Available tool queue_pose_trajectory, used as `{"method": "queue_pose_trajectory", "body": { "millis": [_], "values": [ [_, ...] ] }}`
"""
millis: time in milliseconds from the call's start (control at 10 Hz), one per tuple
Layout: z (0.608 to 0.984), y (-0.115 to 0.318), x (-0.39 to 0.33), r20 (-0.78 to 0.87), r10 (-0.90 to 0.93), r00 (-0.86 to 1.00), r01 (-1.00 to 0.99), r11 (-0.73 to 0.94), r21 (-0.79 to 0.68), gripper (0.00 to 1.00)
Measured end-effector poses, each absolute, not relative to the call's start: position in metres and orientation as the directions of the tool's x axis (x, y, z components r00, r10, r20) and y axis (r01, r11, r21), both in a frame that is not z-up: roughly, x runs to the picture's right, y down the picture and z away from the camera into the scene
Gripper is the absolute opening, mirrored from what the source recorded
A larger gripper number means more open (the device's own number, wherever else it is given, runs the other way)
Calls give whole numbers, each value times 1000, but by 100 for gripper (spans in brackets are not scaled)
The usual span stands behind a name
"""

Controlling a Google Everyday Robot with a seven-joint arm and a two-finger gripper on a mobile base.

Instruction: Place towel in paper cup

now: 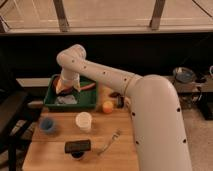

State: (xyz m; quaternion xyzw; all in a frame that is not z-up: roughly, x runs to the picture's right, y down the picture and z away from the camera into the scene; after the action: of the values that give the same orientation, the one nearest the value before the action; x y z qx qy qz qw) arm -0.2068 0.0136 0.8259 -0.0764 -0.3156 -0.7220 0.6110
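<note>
camera view | tool wide, holding nothing, held above green tray | towel just beneath it, likely grasp target | paper cup well apart toward camera, upright on counter, mouth up to receive

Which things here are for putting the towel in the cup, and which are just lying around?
For the job: towel in the green tray; paper cup; pincer over the tray.
Just lying about: blue cup, orange round thing, fork, black thing.
</note>
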Motion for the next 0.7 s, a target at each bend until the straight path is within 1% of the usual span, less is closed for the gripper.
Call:
{"method": "queue_pose_trajectory", "body": {
  "millis": [700],
  "values": [
    [895, 52, -223, 525, -818, -235, 936, -45, 350, 71]
  ]
}}
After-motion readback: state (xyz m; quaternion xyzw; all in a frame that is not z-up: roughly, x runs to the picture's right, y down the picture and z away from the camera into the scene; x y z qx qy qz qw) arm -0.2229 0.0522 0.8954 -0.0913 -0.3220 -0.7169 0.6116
